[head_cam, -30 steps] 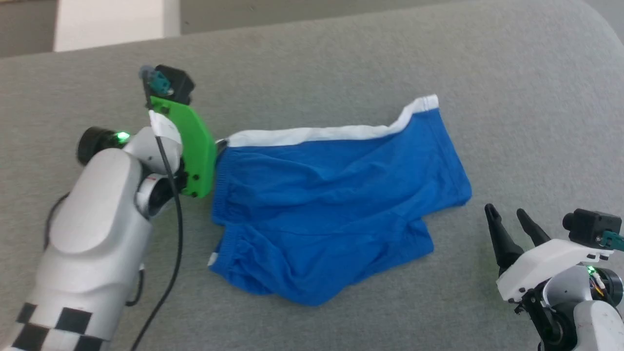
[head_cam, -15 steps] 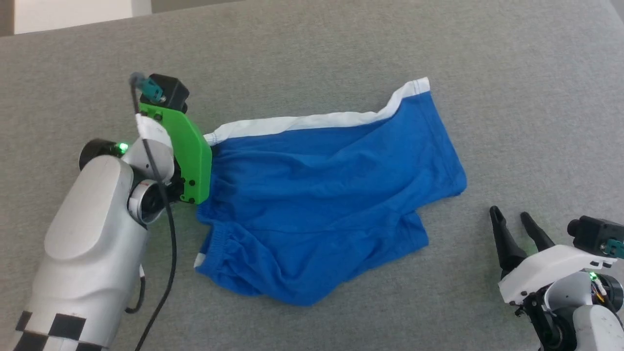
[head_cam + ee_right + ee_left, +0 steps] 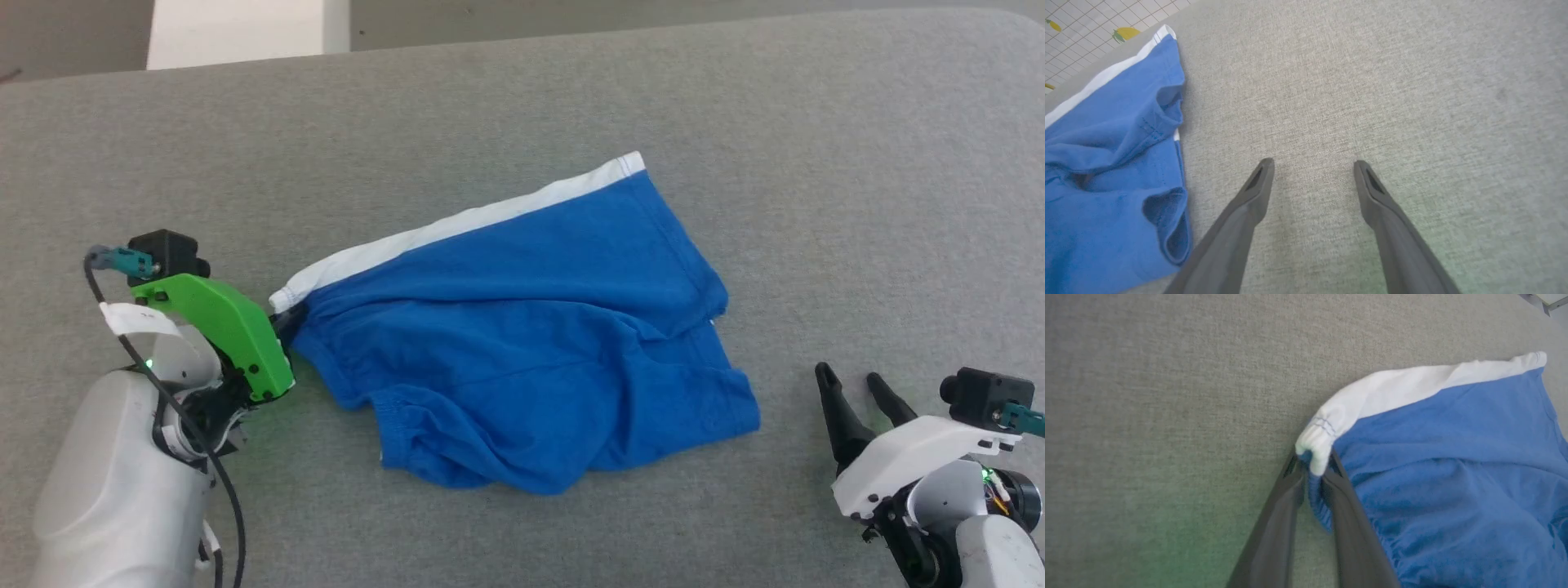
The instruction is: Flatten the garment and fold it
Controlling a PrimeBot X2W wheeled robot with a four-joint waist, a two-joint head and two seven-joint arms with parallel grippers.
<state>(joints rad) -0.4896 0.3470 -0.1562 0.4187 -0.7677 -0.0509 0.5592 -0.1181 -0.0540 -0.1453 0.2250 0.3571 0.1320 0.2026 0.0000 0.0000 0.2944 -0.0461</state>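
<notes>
Right gripper (image 3: 847,377) is idling nearest, spread wide and gripping nothing, just off the garment (image 3: 522,343) on its leg-hem side; it's likely waiting to take the opposite end. Left gripper (image 3: 1312,465) is clamping the waistband (image 3: 1412,381) corner, with blue fabric bunching between its fingers. My read: a corner hold for tugging it flat. Garment is lying rumpled mid-way across the grey surface (image 3: 816,163), legs overlapping, waistband running along the far edge.
</notes>
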